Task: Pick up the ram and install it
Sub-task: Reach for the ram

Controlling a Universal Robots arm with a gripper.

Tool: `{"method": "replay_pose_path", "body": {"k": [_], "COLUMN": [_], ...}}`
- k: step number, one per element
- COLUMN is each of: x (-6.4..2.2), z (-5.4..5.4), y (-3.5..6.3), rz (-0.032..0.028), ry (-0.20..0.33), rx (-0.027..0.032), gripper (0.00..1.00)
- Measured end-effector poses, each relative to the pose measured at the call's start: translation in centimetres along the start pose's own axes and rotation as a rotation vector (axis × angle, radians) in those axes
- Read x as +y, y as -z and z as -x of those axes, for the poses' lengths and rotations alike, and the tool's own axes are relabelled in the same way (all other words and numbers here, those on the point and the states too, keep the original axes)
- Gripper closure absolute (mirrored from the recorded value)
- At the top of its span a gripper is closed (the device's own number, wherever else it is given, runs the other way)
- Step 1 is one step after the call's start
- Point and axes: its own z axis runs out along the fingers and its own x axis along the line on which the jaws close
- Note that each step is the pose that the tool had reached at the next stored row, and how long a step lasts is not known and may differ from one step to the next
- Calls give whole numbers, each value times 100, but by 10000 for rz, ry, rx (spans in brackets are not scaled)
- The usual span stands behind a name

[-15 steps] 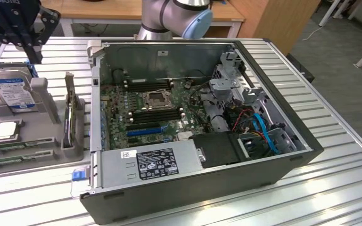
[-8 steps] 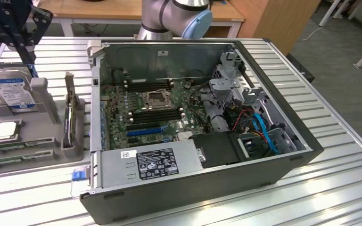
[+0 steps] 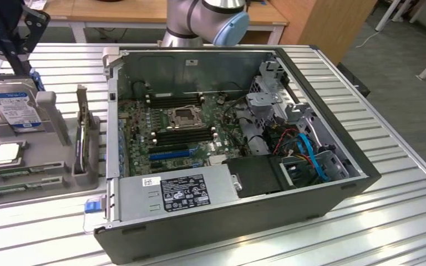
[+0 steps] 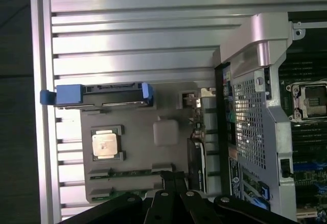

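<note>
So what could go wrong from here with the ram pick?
Two ram sticks lie side by side in the tray; the shut gripper above the tray could snag both.
The CPU sits just beside them and might get knocked.
The motherboard slots flank the CPU socket; a misaligned insert could hit it.

Silver ribbed aluminium table (image 3: pixel 398 216), open black metal computer case (image 3: pixel 221 241) lying on it, flat grey plastic parts tray (image 3: pixel 57 191) just beside, at the exterior view's left.

Open computer case (image 3: pixel 228 230), blue-labelled hard drive (image 3: pixel 11 106)
</note>
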Motion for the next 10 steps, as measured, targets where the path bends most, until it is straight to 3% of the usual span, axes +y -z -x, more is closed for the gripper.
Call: {"method": "replay_pose_path", "body": {"k": [10], "x": [-14], "z": [-166], "y": [2], "rz": [0], "ry": [-27], "rx": [-2], "gripper": [90]}}
